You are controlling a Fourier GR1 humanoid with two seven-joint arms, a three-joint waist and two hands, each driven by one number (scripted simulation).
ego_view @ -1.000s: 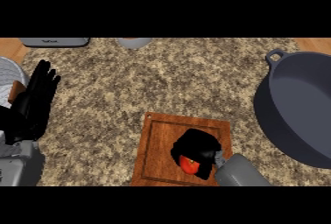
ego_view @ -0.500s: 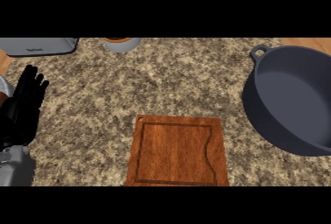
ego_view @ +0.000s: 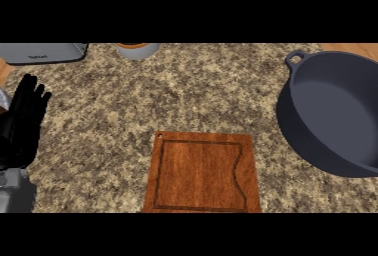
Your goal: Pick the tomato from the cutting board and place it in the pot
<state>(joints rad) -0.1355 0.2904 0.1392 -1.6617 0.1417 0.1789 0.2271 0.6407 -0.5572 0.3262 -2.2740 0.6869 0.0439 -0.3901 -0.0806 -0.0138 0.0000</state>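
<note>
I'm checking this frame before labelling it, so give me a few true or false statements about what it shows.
1. The cutting board has a tomato on it. False: it is bare; no tomato shows.
2. The left hand is open at the view's left edge. True.
3. The pot lies left of the board. False: it lies to the right.
4. The right hand is out of view. True.
5. The pot's visible inside holds nothing. True.

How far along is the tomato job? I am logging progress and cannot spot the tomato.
Done: the brown wooden cutting board lies bare, so the tomato is off it. In hand: unclear, since neither the tomato nor the right hand shows. Left: the dark grey round metal pot shows no tomato inside. The black left hand rests open at the left edge.
</note>
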